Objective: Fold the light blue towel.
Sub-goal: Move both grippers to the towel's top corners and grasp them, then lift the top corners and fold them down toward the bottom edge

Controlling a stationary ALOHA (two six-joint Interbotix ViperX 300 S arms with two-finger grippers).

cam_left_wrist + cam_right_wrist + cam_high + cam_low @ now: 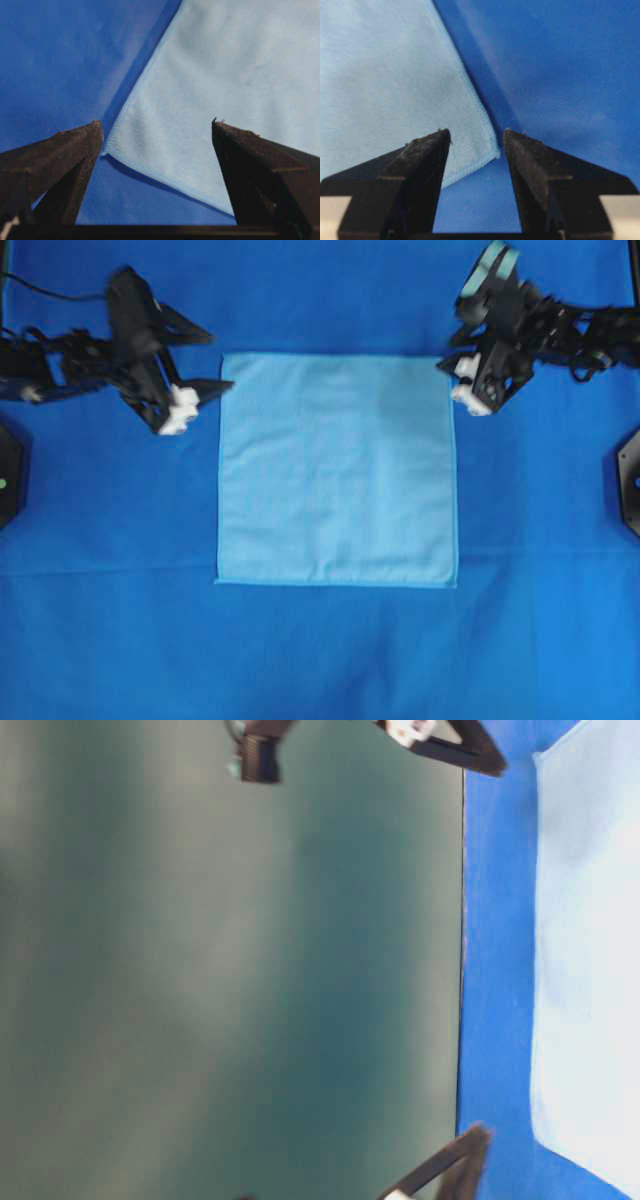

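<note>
the light blue towel [337,470] lies spread flat and unfolded as a single square in the middle of the tabletop, on the deep blue backdrop cloth [320,650] that covers the whole surface in the overhead view. its hem runs straight along all four sides and no corner is turned over.

the left pincer [195,400] sits just beside the towel's upper left corner in the overhead view, its dark fingers spread apart and one tip pointing at the towel's edge. in the left wrist view the left pincer [157,131] stands wide apart, with a towel corner [107,150] lying on the backdrop close to the left-hand finger [75,150] and the towel's cloth stretching between and beyond both tips. nothing is clamped between the fingers; whether a tip touches the cloth cannot be told.

the right pincer [470,390] sits at the towel's upper right corner in the overhead view, partly over the edge. in the right wrist view the right pincer [476,135] is apart, though narrower than the left, and the towel's hemmed corner [487,152] lies in the gap between the two dark fingers, flat on the backdrop and not gripped.

the table-level view is turned on its side and blurred: a grey-green wall [220,970] fills most of it, the towel [590,960] shows pale on the blue backdrop at the right, and dark pincer tips poke in at the top and bottom edges.
</note>
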